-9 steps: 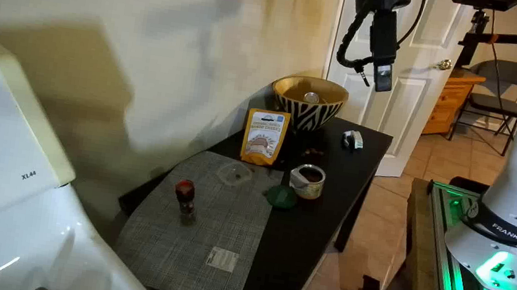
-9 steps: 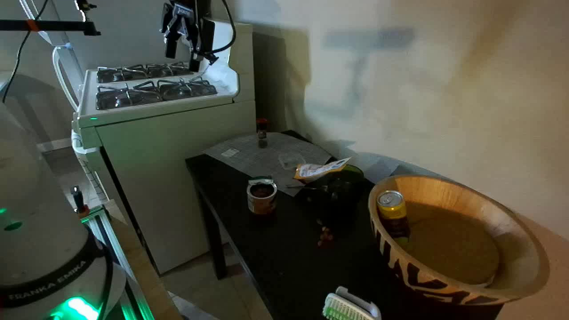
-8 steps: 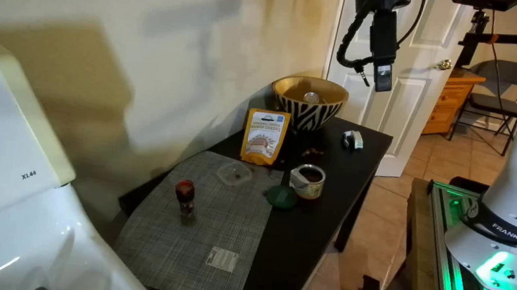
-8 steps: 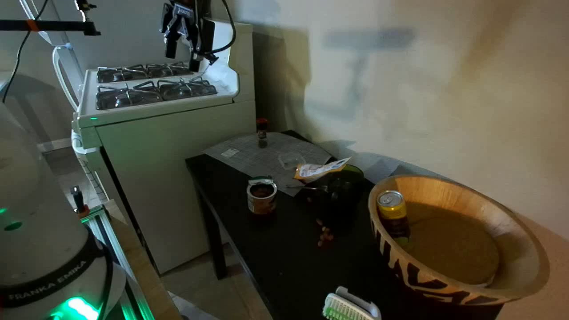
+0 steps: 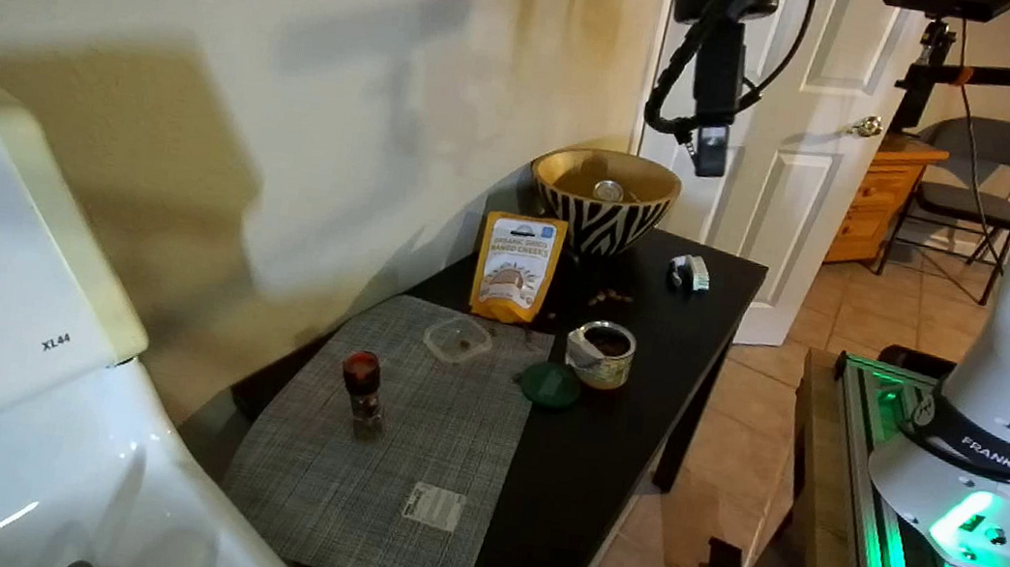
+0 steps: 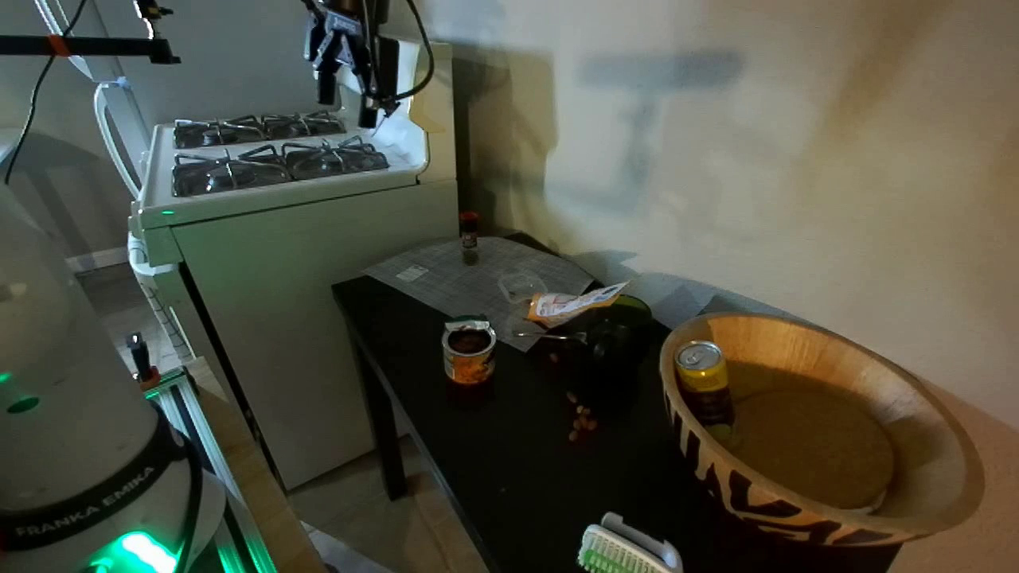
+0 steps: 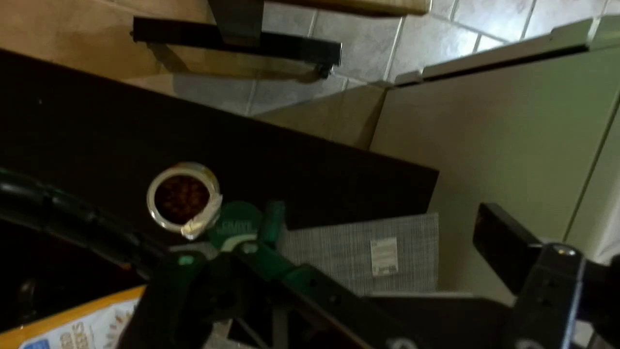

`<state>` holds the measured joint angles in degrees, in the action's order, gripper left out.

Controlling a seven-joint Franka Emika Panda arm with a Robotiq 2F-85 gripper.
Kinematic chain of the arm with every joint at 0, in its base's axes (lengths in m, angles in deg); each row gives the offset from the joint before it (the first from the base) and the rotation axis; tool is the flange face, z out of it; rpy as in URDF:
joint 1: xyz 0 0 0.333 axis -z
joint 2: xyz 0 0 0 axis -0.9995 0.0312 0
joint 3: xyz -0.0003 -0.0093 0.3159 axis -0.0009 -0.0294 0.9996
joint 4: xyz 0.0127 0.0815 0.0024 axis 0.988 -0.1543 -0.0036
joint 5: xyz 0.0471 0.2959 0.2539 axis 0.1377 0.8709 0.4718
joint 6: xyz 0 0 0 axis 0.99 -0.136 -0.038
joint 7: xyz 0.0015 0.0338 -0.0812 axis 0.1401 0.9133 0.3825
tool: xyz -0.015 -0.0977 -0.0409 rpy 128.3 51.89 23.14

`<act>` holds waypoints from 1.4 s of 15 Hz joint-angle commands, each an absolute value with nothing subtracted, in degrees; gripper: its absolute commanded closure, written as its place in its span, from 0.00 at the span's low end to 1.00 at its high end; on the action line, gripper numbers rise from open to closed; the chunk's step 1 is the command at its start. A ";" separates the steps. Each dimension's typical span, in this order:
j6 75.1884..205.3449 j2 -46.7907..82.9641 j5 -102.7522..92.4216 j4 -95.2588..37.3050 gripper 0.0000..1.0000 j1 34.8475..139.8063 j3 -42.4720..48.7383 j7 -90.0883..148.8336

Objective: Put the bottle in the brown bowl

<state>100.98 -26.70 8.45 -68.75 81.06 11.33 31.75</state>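
The bottle [image 5: 364, 394], small with a red-and-dark top, stands upright on the grey placemat; it also shows in an exterior view [image 6: 469, 239]. It is hidden in the wrist view. The brown bowl [image 5: 606, 224], large with a zebra-striped outside, stands at the far end of the table near the door; its wooden inside shows in an exterior view [image 6: 860, 374]. A yellow can [image 6: 704, 382] stands in it. My gripper [image 5: 709, 159] hangs high above the table, away from both. Its fingers are wide apart with nothing between them in the wrist view [image 7: 382, 225].
An orange-and-white pouch [image 5: 516, 270] stands between bottle and bowl. An open can [image 5: 600, 360], green lid [image 5: 550, 385] and clear dish [image 5: 458, 340] lie nearby. A white brush [image 6: 629, 549] lies near the bowl. The stove [image 6: 318, 302] and wall bound the table.
My gripper has moved a little toward the wall, leftward in one of the exterior views and rightward in another. It stays high. The bottle and bowl have not moved.
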 commanded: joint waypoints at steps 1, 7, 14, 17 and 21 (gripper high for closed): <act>117.27 -22.26 7.92 -69.62 0.00 81.36 13.67 32.23; 138.14 -0.72 -0.45 -64.38 0.00 81.40 17.59 29.08; 143.41 12.91 -6.76 -57.34 0.00 79.99 15.73 27.45; 143.41 16.42 -6.96 -54.04 0.00 79.74 15.48 27.48; 150.40 19.91 -6.04 -54.22 0.00 77.59 15.51 22.09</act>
